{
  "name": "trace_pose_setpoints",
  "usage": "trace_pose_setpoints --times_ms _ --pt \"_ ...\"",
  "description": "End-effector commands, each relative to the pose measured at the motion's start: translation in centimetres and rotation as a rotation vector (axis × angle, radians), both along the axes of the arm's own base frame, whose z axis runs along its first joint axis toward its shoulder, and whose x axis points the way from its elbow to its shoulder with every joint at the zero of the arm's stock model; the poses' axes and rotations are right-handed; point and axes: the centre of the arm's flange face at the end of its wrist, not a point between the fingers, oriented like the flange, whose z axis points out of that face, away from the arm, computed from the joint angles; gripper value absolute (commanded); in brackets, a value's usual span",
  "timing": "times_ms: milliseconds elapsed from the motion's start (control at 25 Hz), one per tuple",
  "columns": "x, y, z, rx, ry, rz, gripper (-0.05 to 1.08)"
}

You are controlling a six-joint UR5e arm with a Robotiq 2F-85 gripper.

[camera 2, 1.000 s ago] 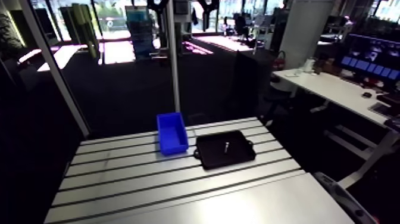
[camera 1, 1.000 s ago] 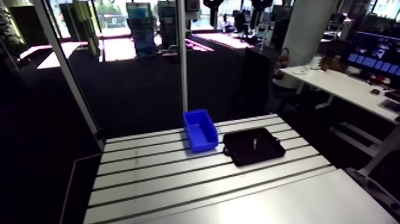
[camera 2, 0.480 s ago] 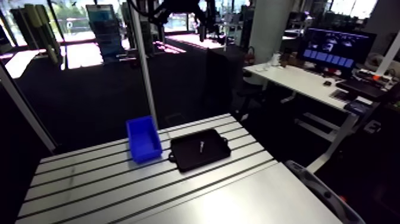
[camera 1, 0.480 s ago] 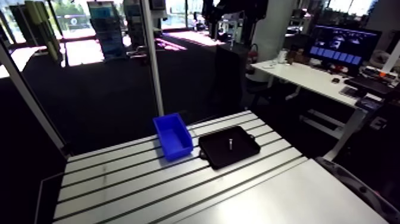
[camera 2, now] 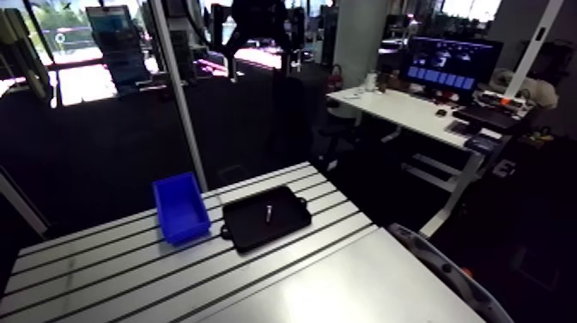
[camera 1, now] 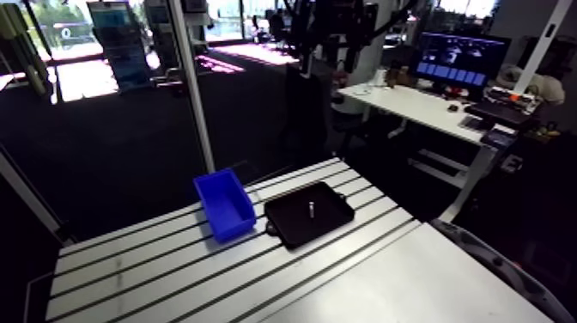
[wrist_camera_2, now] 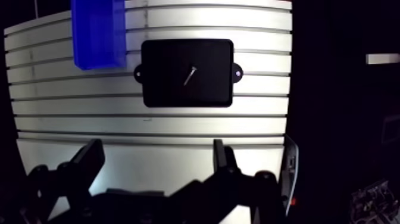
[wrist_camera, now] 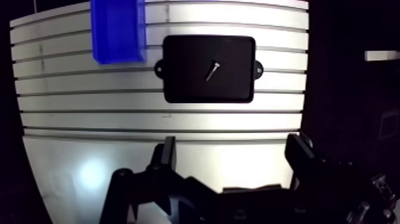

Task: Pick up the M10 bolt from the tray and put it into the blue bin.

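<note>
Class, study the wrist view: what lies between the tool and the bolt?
Only bare slotted table and the near rim of the black tray separate the open tool from the bolt, as the wrist view shows.

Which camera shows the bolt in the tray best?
The wrist view: looking down, the bolt lies slanted near the middle of the black tray. The arm view shows only a tiny pale speck.

My arm camera looks down from high over the slotted aluminium table [camera 1: 154, 275]; my wrist camera faces straight down, far above it. Both share the flat black tray [camera 1: 296, 227] and blue plastic bin [camera 1: 225, 206].
</note>
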Motion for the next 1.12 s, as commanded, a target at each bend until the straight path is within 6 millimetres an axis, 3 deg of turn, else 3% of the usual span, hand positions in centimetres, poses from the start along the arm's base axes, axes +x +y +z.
trace_pose_setpoints --times_ms 40,400,600,920,1120 --pt "0.0 0.3 -0.8 0.003 0.009 0.009 0.01" --pt "0.0 0.2 -1.0 -0.001 0.006 0.006 0.01" --pt "0.5 0.0 -3.8 -0.013 -0.008 -0.022 0.01" --pt "0.8 0.4 -5.4 -0.027 0.003 -0.177 0.01" --pt "0.9 0.0 -7.5 -0.053 -0.007 -0.293 0.01"
